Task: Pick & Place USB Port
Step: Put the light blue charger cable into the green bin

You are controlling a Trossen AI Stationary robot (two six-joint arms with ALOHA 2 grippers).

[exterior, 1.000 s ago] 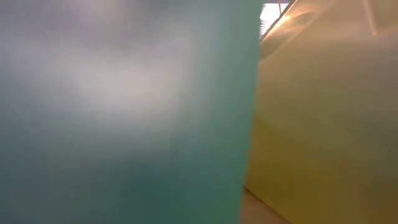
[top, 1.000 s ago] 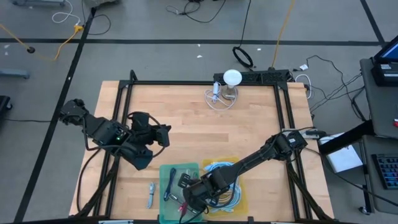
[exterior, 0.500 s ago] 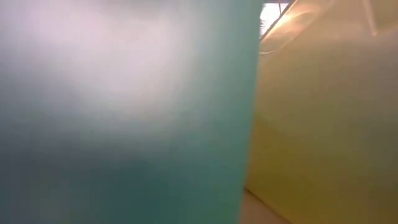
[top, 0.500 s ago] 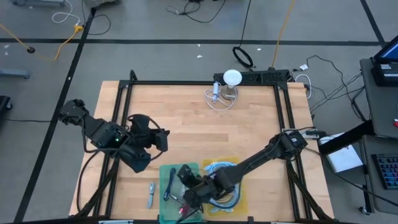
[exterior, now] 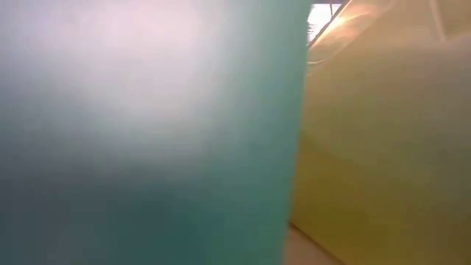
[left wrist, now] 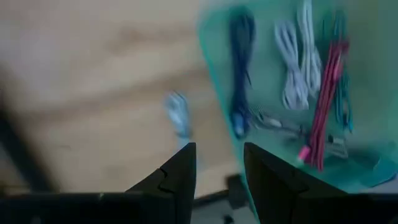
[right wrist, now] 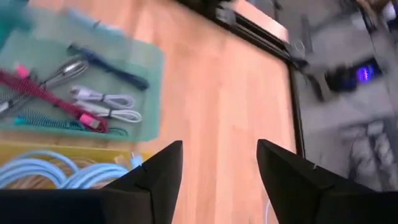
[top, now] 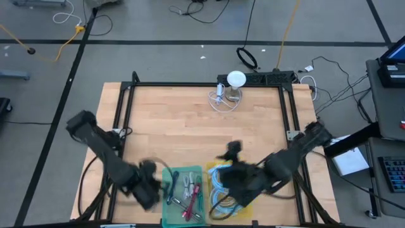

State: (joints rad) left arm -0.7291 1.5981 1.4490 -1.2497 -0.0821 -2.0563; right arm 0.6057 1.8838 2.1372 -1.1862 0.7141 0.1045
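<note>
A small pale USB cable [left wrist: 179, 115] lies on the bare wood just left of the green tray [top: 166, 212]. The tray holds a dark blue cable [left wrist: 240, 68], white cables [left wrist: 296, 62] and a red one [left wrist: 326, 106]. My left gripper [left wrist: 217, 171] hangs open above the wood, pointing down, with the pale cable just beyond its fingertips; in the high view my left gripper [top: 150, 189] is a blur at the tray's left edge. My right gripper [right wrist: 217, 168] stands open and high, over the wood beyond the yellow tray [top: 247, 201], and shows in the high view as my right gripper [top: 231, 155].
The yellow tray holds coiled light-blue cables [top: 221, 187]. A white lamp-like object with a cord [top: 233, 85] stands at the far edge. Black frame rails [top: 123, 120] run along the table's sides. The low view is filled by the green tray's wall [exterior: 147, 132] and the yellow tray's wall [exterior: 383, 147].
My right gripper has risen out of the green tray and swung toward the table's right and far side, leaving the tray's cables in plain sight. My left gripper has dropped toward the near edge, tipping to point down beside the tray's left edge.
</note>
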